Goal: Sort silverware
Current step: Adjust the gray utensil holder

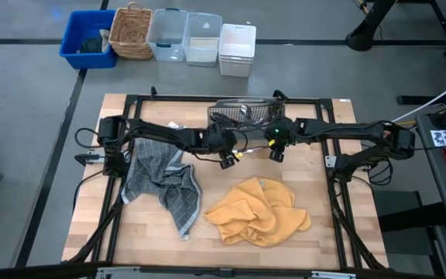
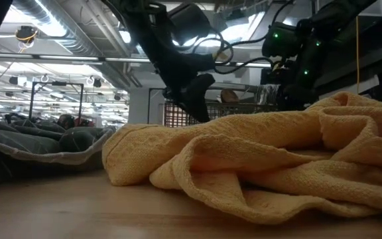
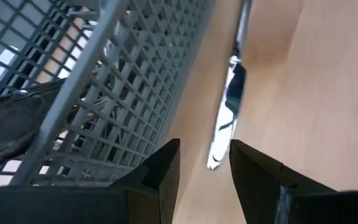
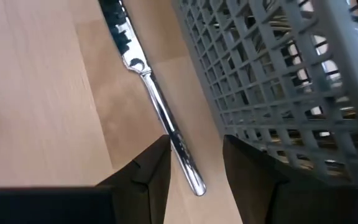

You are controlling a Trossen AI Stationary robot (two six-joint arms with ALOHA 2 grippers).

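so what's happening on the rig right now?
Both arms are at the far middle of the wooden table, in front of the grey mesh caddy. A single knife lies flat on the wood beside the caddy. The left gripper is open above the blade tip, and the right gripper is open above the handle end. Neither has closed on it. A grey checked towel and an orange towel lie nearer the front, untouched.

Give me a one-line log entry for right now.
left fingers open over knife blade | right fingers open over its handle | knife flat on table beside caddy
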